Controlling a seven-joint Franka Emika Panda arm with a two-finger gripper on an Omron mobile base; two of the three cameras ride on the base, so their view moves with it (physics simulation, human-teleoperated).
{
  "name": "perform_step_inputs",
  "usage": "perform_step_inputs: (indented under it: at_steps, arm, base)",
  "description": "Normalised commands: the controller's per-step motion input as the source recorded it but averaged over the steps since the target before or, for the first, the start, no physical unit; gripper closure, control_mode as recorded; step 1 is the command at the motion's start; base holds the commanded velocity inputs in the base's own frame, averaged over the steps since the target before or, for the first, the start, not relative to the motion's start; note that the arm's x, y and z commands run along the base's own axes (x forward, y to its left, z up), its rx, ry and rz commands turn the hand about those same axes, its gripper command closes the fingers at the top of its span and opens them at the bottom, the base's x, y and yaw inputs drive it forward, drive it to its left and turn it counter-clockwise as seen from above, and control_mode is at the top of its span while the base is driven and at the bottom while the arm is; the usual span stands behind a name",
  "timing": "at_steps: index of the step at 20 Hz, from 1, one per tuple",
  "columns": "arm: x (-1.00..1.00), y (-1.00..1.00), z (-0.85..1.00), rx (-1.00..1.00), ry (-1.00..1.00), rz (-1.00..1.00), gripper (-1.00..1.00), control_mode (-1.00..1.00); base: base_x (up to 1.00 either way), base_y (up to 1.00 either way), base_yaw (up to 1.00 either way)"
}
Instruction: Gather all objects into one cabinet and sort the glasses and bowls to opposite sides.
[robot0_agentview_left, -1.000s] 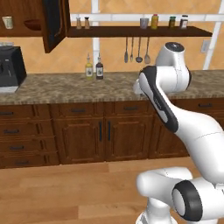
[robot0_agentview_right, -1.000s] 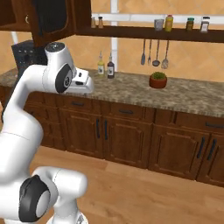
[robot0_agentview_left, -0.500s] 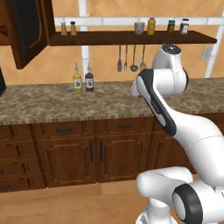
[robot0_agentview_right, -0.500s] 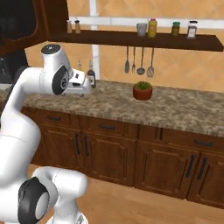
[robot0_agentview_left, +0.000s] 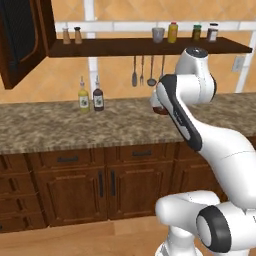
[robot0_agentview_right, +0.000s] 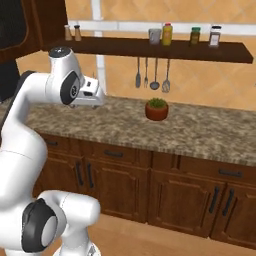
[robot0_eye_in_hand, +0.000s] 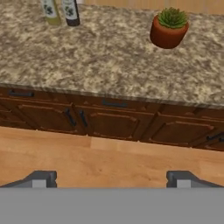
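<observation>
The base is rolling right along the counter (robot0_agentview_left: 60, 127), so the cabinet (robot0_agentview_left: 22, 40) is sliding to the upper left of the left base view. The grey glass (robot0_agentview_left: 158, 34) is sitting top centre on the shelf (robot0_agentview_right: 165, 49). The hand (robot0_eye_in_hand: 111, 177) is hanging wide open, holding nothing, over the floor (robot0_eye_in_hand: 109, 159) at the bottom.

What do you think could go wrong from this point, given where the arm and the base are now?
1. The grey tumbler stands on the long wall shelf close beside the yellow bottle; reaching for it could knock that bottle off.
2. The terracotta plant pot sits on the counter below the shelf, so a low swing of the arm might clip it.
3. The end effector is open, empty and aimed down at counter and floor, away from the tumbler.
</observation>
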Motion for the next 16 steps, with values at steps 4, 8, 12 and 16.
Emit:
perform_step_inputs:
  at_steps: [4,8,12,16]
  arm:
    - [0.0,0.0,0.0,0.0,0.0,0.0,-1.0,1.0]
    - [0.0,0.0,0.0,0.0,0.0,0.0,-1.0,1.0]
    - [0.0,0.0,0.0,0.0,0.0,0.0,-1.0,1.0]
    - [0.0,0.0,0.0,0.0,0.0,0.0,-1.0,1.0]
  base:
    - [1.0,-0.27,-0.15]
    - [0.96,-0.31,-0.14]
    - [0.58,-0.45,-0.08]
    - [0.29,-0.99,0.0]
